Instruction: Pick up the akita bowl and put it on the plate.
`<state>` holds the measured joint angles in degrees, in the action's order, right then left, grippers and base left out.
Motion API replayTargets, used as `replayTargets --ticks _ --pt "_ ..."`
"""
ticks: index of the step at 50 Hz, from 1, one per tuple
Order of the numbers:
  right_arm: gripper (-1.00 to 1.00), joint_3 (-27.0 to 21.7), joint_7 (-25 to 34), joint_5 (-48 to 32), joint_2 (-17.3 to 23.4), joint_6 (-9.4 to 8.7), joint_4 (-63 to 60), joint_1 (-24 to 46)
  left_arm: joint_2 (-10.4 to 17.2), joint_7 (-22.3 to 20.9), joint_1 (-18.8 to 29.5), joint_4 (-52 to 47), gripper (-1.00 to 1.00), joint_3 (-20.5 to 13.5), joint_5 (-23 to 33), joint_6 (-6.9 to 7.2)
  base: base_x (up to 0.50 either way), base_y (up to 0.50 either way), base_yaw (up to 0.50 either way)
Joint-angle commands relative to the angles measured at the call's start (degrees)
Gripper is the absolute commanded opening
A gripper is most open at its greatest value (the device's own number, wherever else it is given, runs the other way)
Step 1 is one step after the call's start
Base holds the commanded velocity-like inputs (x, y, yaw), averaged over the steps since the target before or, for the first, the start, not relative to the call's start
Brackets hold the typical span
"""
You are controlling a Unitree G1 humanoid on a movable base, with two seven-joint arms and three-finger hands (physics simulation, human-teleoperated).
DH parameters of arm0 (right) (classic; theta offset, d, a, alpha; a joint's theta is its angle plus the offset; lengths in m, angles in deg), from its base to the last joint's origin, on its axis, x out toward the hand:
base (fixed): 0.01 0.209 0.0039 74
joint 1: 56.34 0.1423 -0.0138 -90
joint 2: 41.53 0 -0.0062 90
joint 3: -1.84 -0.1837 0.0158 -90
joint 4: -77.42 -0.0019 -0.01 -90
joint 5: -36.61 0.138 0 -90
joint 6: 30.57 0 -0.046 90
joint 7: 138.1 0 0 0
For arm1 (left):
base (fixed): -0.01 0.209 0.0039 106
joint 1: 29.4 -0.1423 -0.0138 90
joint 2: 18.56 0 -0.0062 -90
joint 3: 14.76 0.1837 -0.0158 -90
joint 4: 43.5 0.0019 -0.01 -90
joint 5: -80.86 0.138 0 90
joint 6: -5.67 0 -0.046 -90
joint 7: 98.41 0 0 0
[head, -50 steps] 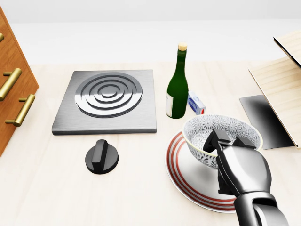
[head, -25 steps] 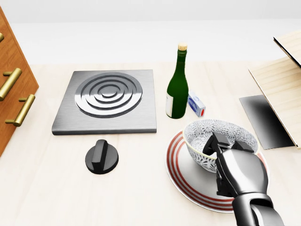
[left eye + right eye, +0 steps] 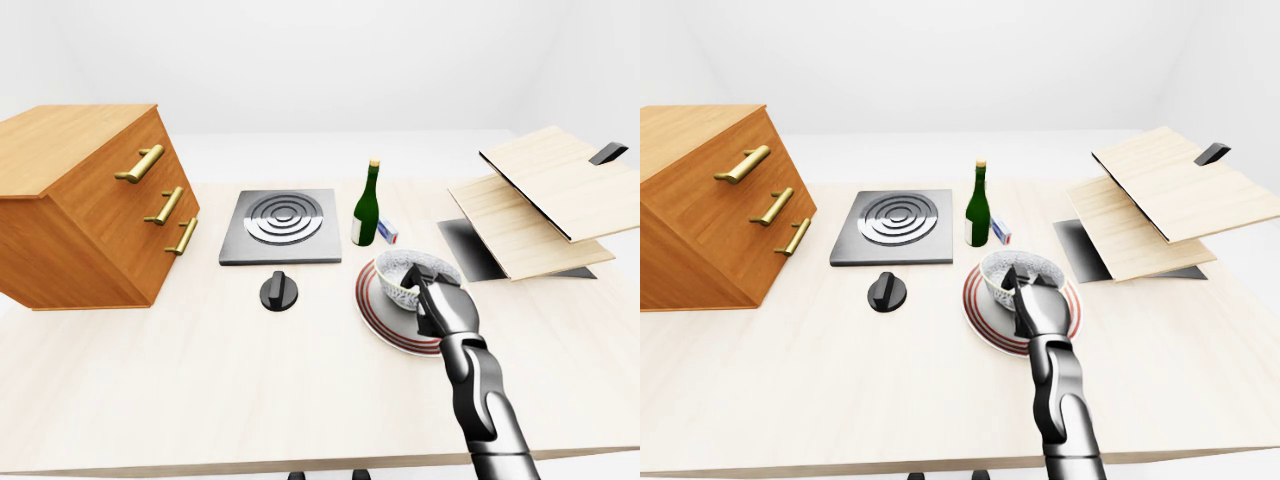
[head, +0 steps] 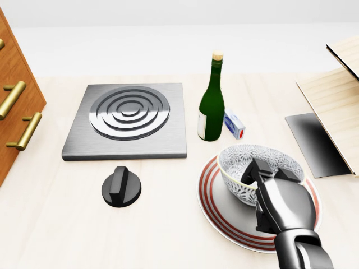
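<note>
Akita bowl stands upright with its mouth up; being round, it has no long axis. It is over the middle of the plate, though I can't tell if its foot touches. Since a second ago, bowl and hand have sunk a little toward the plate. The right hand is at the plate's lower right, its fingers hooked over the bowl's near rim and clamped on it. A green bottle stands just above the plate in the head view, and a black knob lies to the plate's left.
</note>
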<state>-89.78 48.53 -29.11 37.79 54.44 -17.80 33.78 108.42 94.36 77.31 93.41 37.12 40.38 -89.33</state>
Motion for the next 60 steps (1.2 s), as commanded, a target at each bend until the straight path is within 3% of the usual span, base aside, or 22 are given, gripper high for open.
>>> replayTargets --ticks 1,17,18,19,29,33,39,43,47,52,60 --pt "-1.00 0.05 -2.20 1.09 0.25 -0.01 3.34 0.68 0.00 -0.07 0.04 0.04 1.00 0.03 -0.05 0.00 0.00 0.00 0.00" --pt "-1.00 0.66 -2.00 0.90 0.42 -0.01 3.88 0.86 0.00 -0.11 0.03 0.02 1.00 0.04 -0.09 0.00 0.00 0.00 0.00" --pt "-0.23 0.76 -1.41 0.73 0.37 -0.01 3.85 0.83 0.00 -0.11 0.03 0.02 1.00 0.04 -0.09 0.00 0.00 0.00 0.00" --pt "1.00 0.91 -1.07 0.89 0.43 -0.01 3.79 0.94 0.01 -0.10 0.02 0.01 1.00 0.04 -0.09 0.00 0.00 0.00 0.00" --pt "1.00 0.75 2.11 -0.79 0.61 -0.01 -0.06 -0.48 0.00 -0.07 0.02 -0.01 1.00 0.03 -0.08 0.00 0.00 0.00 0.00" --pt "1.00 1.35 7.77 -3.07 -0.16 -0.01 -5.69 -1.95 0.01 -0.05 -0.01 -0.04 1.00 0.03 -0.06 0.04 0.00 0.00 0.00" --pt "0.99 4.64 21.73 -10.49 -2.44 -0.01 -18.64 -3.54 0.00 -0.11 -0.01 -0.05 1.00 0.01 -0.04 0.05 0.00 0.00 0.00" --pt "1.00 8.01 33.37 -23.67 -4.33 -0.01 -29.11 -1.28 0.00 -0.08 -0.02 -0.08 1.00 0.00 -0.06 0.15 0.00 0.00 0.00" --pt "0.99 10.60 33.37 -36.47 -8.71 -0.01 -37.71 1.25 0.00 -0.04 -0.04 -0.11 1.00 -0.01 -0.04 0.23 0.00 0.00 0.00" --pt "1.00 13.39 33.37 -46.50 -13.70 -0.01 -45.74 2.01 0.00 -0.08 -0.02 -0.10 1.00 -0.02 -0.04 0.21 0.00 0.00 0.00" --pt "0.99 5.74 33.37 -47.28 -24.00 -0.01 -54.75 3.40 0.00 -0.12 -0.02 -0.09 1.00 -0.02 -0.03 0.20 0.00 0.00 0.00"
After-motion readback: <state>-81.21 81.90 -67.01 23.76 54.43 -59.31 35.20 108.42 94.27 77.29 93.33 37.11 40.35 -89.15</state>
